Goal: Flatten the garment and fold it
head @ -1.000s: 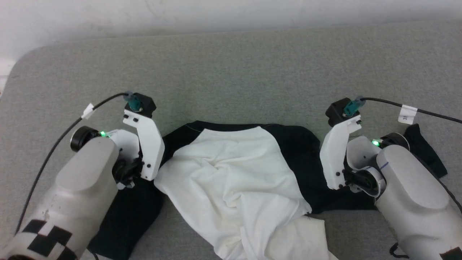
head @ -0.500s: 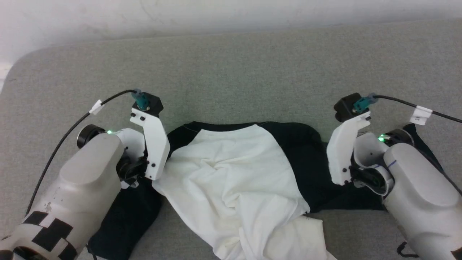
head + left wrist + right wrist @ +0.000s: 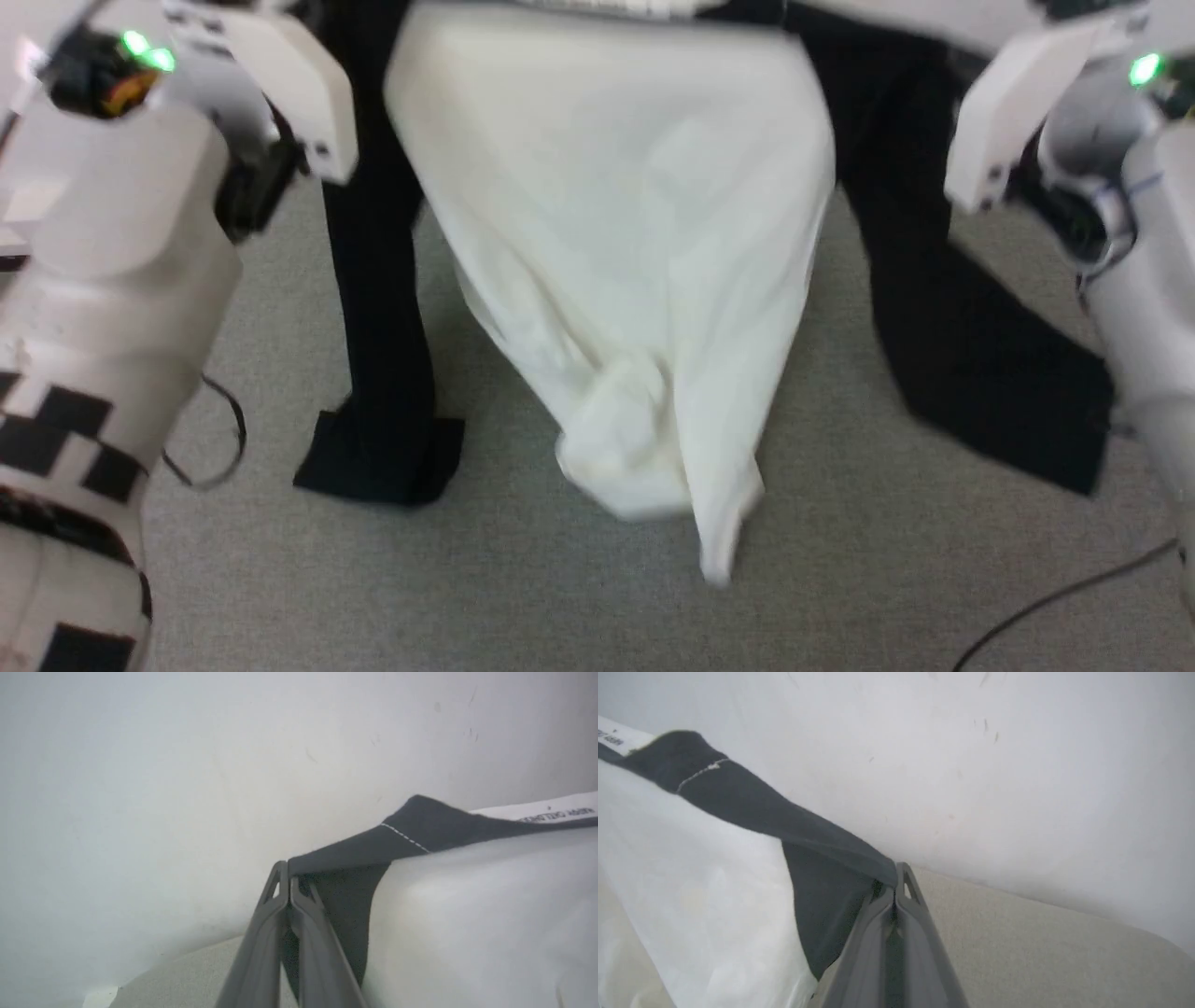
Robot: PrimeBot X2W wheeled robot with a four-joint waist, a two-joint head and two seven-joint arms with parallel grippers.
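As garment (image 3: 616, 233) hangs, white-bodied, black-sleeved, hem bunched

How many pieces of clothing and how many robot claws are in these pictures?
shirt: 1
grippers: 2, the left gripper and the right gripper, each pinching the shirt's black shoulder
Total: 3

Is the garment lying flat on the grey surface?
No, the garment hangs down from above, and its lower part is bunched and twisted.
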